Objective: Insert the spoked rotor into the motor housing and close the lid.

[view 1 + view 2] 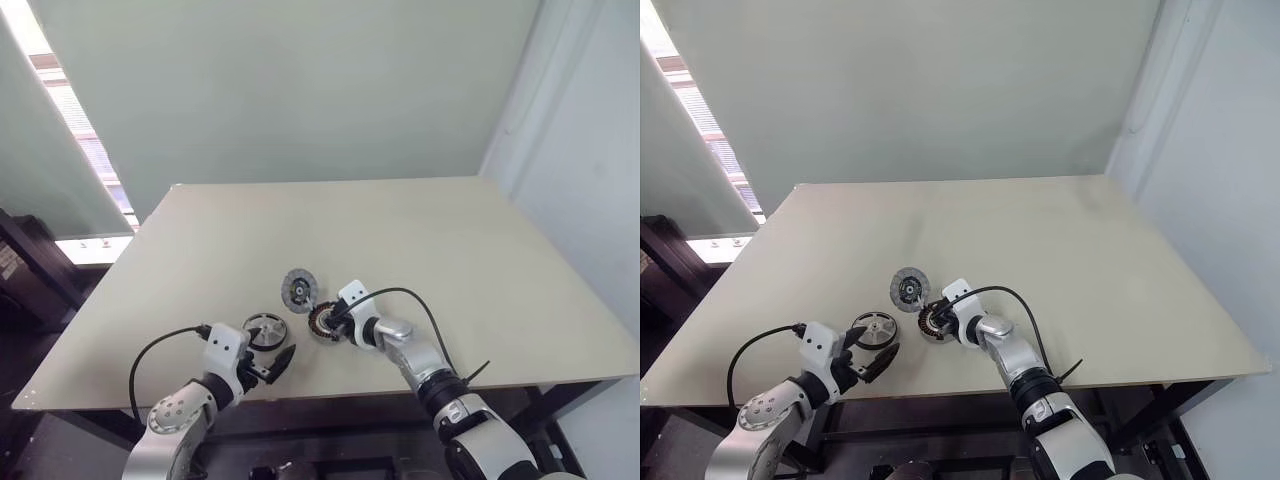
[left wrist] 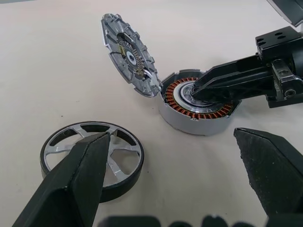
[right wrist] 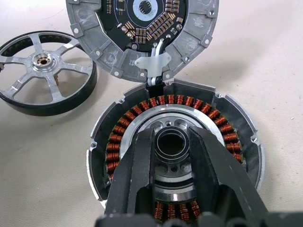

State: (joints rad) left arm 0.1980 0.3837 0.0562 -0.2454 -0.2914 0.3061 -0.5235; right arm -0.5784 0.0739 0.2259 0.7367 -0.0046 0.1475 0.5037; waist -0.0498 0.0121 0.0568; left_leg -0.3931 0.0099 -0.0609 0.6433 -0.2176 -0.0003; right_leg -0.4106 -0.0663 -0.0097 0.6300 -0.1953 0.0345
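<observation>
Rotor status: the spoked rotor (image 2: 92, 158) lay flat on the beige table (image 1: 480, 260), just ahead of the left gripper (image 1: 277, 366) and apart from it. That gripper hovered at the table's near edge with its two black fingers (image 2: 75, 182) spread wide and nothing between them; one fingertip overlapped the rotor's rim in the left wrist view, though contact could not be confirmed.

The motor housing (image 3: 175, 137) sat directly under the right gripper (image 1: 330, 322), to the right of the rotor and well clear of it. The right gripper's fingers (image 3: 137, 175) were drawn close together on either side of the housing's silvery centre hub (image 3: 171, 143), gripping it, with the ring of copper windings (image 3: 118, 137) exposed around them.

The lid (image 3: 142, 33) stood tilted open just beyond the right gripper's fingertips, joined to the far rim of the housing by a small white tab (image 3: 154, 64), its inner face with circuit parts turned toward the gripper.
</observation>
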